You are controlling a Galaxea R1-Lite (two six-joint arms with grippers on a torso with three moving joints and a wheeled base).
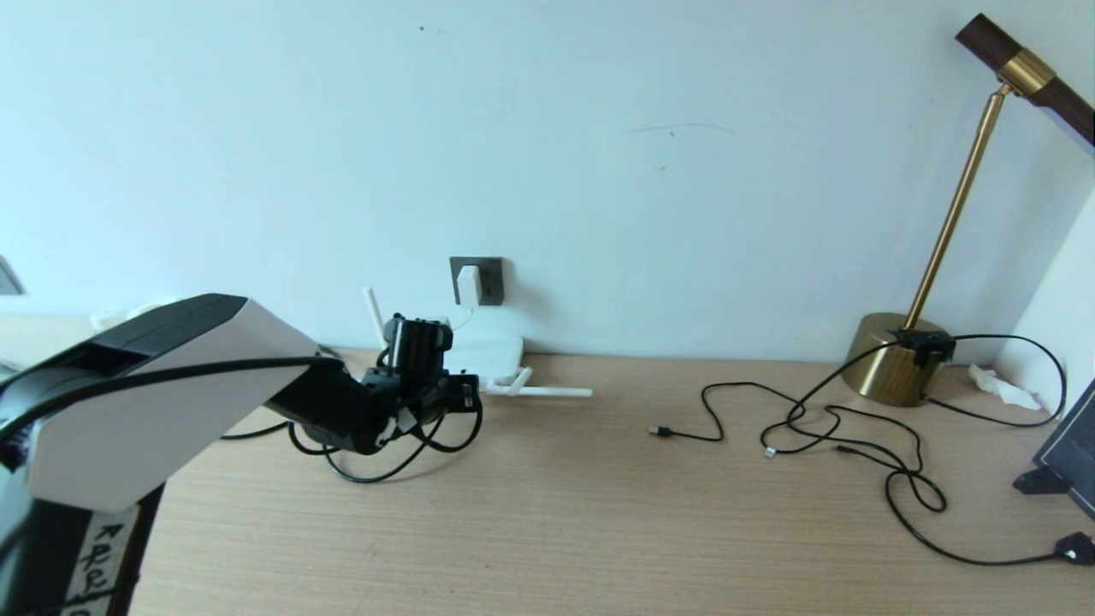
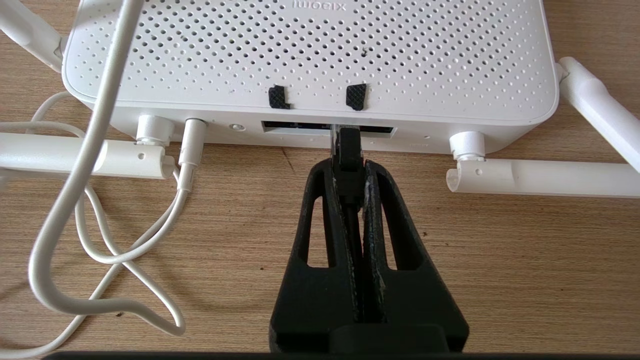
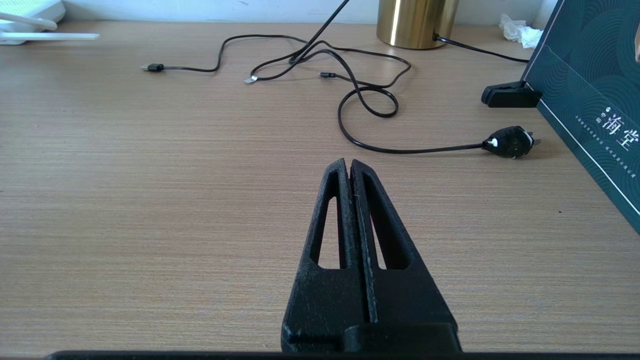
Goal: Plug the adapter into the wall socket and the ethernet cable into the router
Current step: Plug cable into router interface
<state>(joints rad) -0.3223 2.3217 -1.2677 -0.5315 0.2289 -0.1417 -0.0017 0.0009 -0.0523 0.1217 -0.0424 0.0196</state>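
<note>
The left claw (image 2: 348, 167) pinched the ethernet cable (image 2: 347, 150), its plug tip at the router (image 2: 310, 55) port slot. The adapter (image 1: 468, 285) sat in the wall socket (image 1: 489, 281); its white cord (image 2: 85, 165) looped beside the claw. Two antennas (image 2: 540, 177) lay flat on the surface (image 3: 150, 200). The right claw (image 3: 349, 172), pressed together and empty, hovered apart from three thin black cables (image 3: 370, 100) and one brass lamp (image 1: 890, 368).

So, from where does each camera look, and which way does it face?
Head view: looks forward and down at the wooden desk and wall; left arm shows.
Left wrist view: behind the left gripper, shut on the black ethernet cable at the flat white router.
Right wrist view: behind the shut right gripper, facing the brass lamp base.
Shared: router, desk.
</note>
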